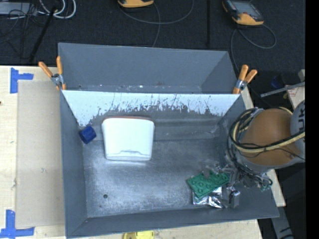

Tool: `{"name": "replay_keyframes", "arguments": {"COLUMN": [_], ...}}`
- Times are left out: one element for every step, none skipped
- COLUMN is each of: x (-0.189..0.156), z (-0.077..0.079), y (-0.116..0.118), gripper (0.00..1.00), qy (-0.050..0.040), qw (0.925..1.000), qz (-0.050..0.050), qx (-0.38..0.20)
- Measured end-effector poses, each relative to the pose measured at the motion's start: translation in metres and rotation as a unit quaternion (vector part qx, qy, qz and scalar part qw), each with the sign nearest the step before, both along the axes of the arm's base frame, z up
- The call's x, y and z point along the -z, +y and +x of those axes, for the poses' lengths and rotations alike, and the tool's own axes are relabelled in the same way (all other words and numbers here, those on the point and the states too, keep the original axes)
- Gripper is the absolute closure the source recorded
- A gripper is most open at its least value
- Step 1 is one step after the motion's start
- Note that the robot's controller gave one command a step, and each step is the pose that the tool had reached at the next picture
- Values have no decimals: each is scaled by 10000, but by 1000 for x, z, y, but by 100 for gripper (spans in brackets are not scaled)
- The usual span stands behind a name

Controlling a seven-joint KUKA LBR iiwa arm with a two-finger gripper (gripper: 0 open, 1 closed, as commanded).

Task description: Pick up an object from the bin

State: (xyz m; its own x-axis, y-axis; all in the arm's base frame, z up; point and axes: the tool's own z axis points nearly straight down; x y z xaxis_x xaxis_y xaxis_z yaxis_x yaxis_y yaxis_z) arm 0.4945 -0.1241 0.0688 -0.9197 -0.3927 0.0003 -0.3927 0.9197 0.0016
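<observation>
The arm (266, 138), with its rounded orange-brown cover and loops of cable, hangs low over the bin (149, 203) at about 4 o'clock, close to the right wall. Its dark lower end reaches down into that corner. The fingers (231, 191) sit among shadow and wiring there, so I cannot tell how far open they are, or whether they have hold of anything.

Just beside them, towards 5 o'clock on the bin floor, lies a flat green studded plate (205, 183), of the toy building-brick kind and a little tilted. A crumpled silver wrapper (209, 200) lies touching it on the near side and is partly tucked under it. These two are nearest the arm, so one of them is most likely the thing to be picked. Which of the two I cannot say.

Well apart from this corner, a white tub (127, 138) rests at about 10 o'clock. A small blue block (87, 134) lies just beside it at 9 o'clock, against the foot of the left wall.

As for progress, the arm looks to be down at picking height in the right place, but nothing is seen lifted clear of the floor. The plate and wrapper both appear to rest on it. By my reading the grasp and the lift are not yet done.
</observation>
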Motion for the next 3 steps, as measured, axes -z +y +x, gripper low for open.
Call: {"name": "replay_keyframes", "arguments": {"x": [-32,-39,-2], "z": [-20,-21,-12], "y": [30,43,62], "gripper": [0,0,0], "qy": [-18,0,-64], "qw": [9994,9998,9866], "qz": [0,-2,-11], "qx": [343,-206,-1632]}}
